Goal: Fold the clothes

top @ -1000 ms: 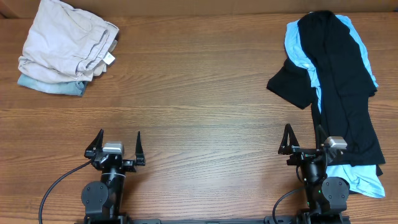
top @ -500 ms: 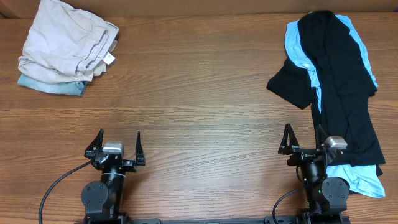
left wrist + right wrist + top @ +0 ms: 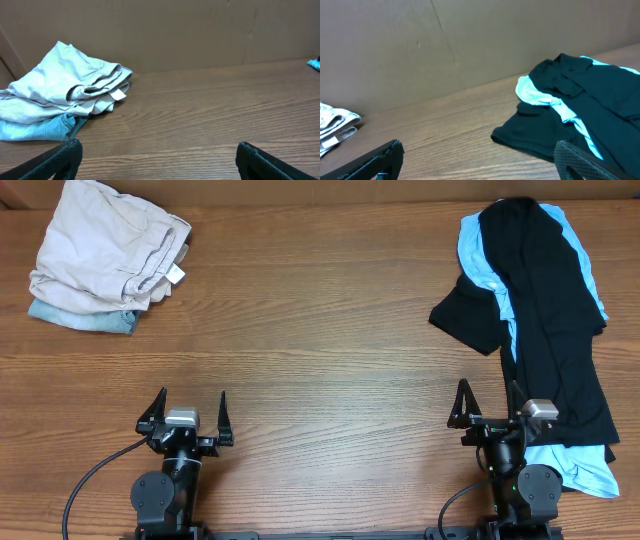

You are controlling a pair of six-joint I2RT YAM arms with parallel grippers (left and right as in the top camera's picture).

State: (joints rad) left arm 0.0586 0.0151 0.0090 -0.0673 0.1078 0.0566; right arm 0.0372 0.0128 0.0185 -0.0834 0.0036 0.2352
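Note:
A black garment (image 3: 545, 310) lies spread over a light blue T-shirt (image 3: 575, 465) at the right of the table; both show in the right wrist view, the black garment (image 3: 555, 127) over the light blue T-shirt (image 3: 540, 95). A folded beige piece (image 3: 105, 245) lies on a pale blue piece (image 3: 85, 317) at the far left, also in the left wrist view as the beige piece (image 3: 65, 82) and the pale blue piece (image 3: 35, 127). My left gripper (image 3: 189, 408) is open and empty near the front edge. My right gripper (image 3: 487, 400) is open and empty, its right finger beside the black garment's edge.
A brown cardboard wall (image 3: 190, 30) stands behind the wooden table (image 3: 320, 330). Cables run from both arm bases at the front edge.

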